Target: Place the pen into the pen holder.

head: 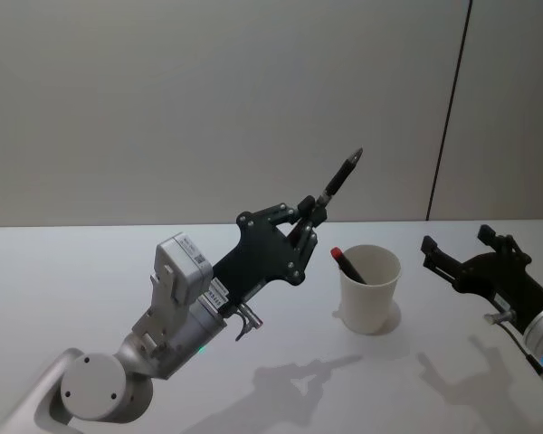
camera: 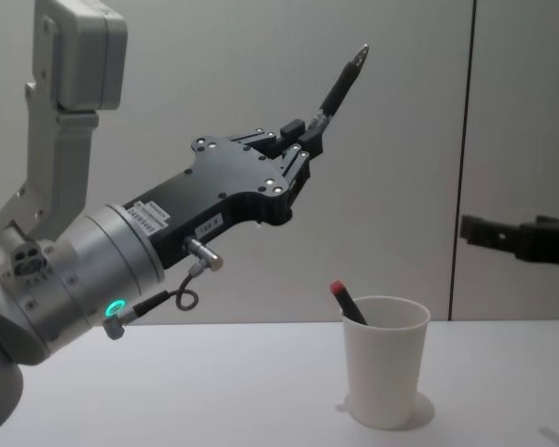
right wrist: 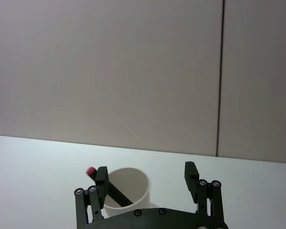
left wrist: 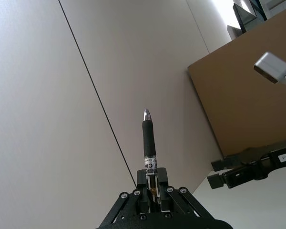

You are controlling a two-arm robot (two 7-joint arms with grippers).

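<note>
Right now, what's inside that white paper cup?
One pen with a red end leans against the paper cup's rim; the wall hides its lower part and the bottom. The left jaws hold another pen outside it.

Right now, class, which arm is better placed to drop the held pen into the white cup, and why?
Left. The left tool is shut on the black pen, raised above and beside the pen holder. The right tool hangs open and empty on the holder's other side.
</note>
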